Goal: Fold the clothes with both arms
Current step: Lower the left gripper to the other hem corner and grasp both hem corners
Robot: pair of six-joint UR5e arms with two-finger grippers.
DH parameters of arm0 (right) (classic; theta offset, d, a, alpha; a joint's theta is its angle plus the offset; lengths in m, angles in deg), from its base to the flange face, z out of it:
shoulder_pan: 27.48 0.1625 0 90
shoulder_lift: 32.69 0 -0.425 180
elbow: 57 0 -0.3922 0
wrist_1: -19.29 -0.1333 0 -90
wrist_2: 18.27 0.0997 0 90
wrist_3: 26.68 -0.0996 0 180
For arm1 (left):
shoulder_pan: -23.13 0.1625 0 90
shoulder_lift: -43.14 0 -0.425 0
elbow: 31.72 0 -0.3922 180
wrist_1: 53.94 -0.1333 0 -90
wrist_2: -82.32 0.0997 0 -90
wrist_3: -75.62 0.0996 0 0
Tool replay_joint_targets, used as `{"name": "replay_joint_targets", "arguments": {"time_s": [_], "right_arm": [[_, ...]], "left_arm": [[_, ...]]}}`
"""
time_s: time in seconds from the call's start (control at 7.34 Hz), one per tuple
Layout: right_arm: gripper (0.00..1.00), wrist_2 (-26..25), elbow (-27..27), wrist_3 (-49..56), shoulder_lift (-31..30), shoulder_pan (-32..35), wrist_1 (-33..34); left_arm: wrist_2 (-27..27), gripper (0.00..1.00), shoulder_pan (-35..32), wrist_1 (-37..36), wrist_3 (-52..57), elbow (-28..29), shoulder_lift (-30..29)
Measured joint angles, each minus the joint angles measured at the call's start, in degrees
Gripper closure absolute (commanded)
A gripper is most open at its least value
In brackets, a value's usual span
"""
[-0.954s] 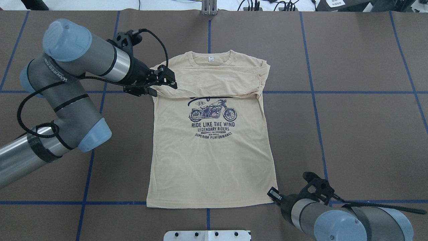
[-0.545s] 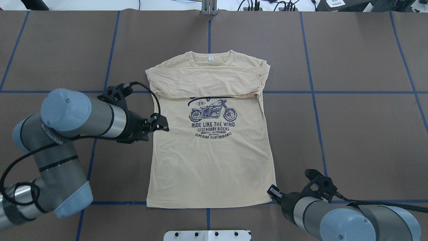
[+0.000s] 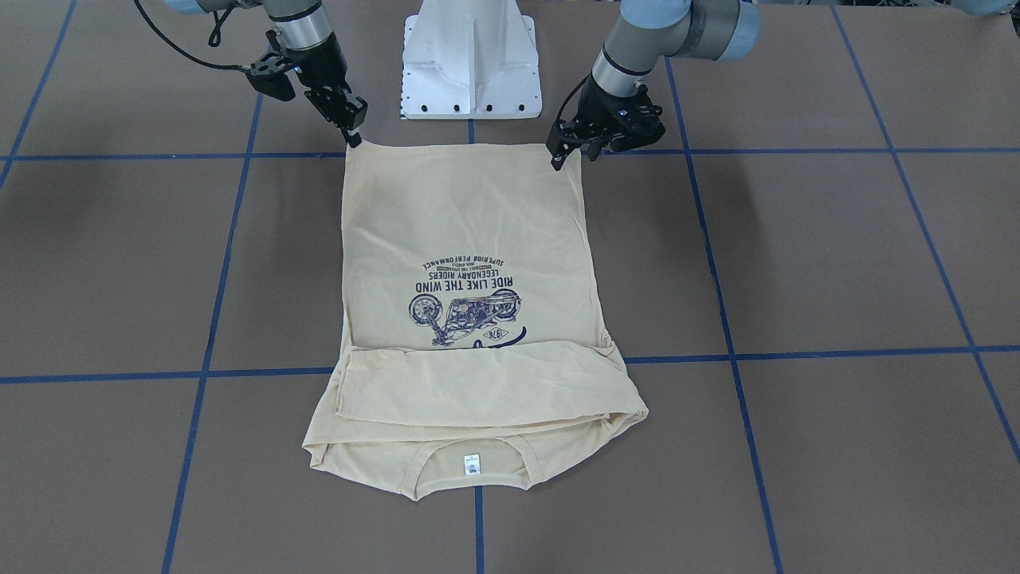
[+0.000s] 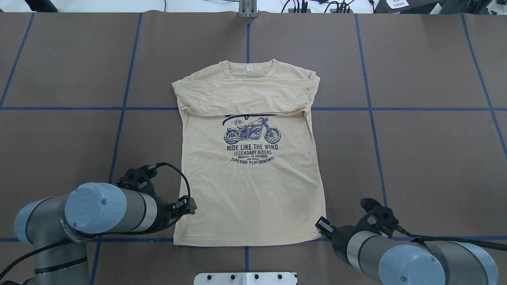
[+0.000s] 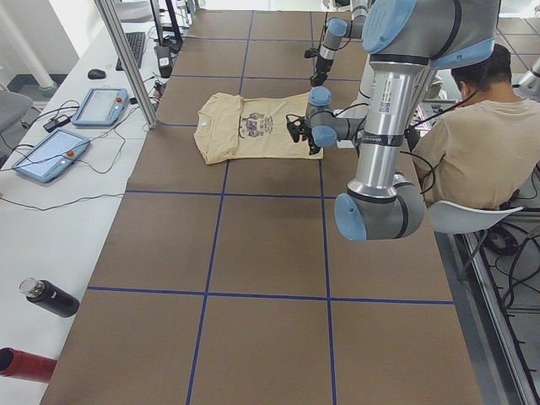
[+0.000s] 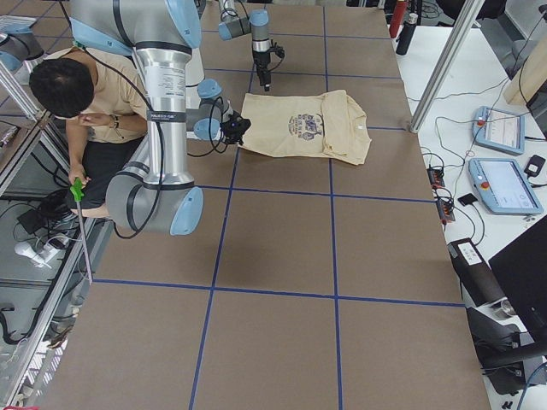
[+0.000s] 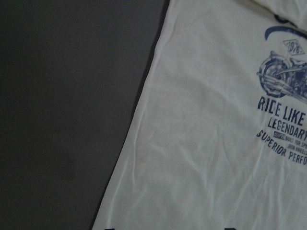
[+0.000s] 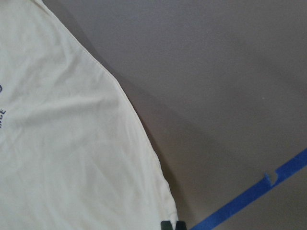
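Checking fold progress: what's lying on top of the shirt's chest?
Folded sleeve fabric lies across it. It covers the top of the print; lettering underneath is hidden.

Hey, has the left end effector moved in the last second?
Yes. The left end effector moved along the T-shirt edge, from the folded sleeve toward the blue tape line near the hem.

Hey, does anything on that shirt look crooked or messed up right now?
Slightly. The folded-in sleeves across the T-shirt chest lie a bit askew, hiding the top of the print, and their end on the robot's right is bunched and wrinkled. The hem lies flat.
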Motion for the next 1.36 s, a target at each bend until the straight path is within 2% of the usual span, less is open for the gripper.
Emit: {"name": "replay_joint_targets", "arguments": {"time_s": [0.27, 1.09, 1.36], "right_arm": [[1.0, 0.0, 0.0, 0.0, 0.0, 0.0, 0.0], [1.0, 0.0, 0.0, -0.1, 0.1, -0.1, 0.0], [1.0, 0.0, -0.1, -0.2, 0.1, -0.1, 0.0]], "left_arm": [[0.1, 0.31, 1.4, -0.6, -1.4, 0.0, 0.9], [0.0, 0.52, 4.1, -0.6, -1.7, 0.2, 2.0], [0.0, 0.99, 4.6, -0.6, -1.7, 0.3, 2.0]]}}
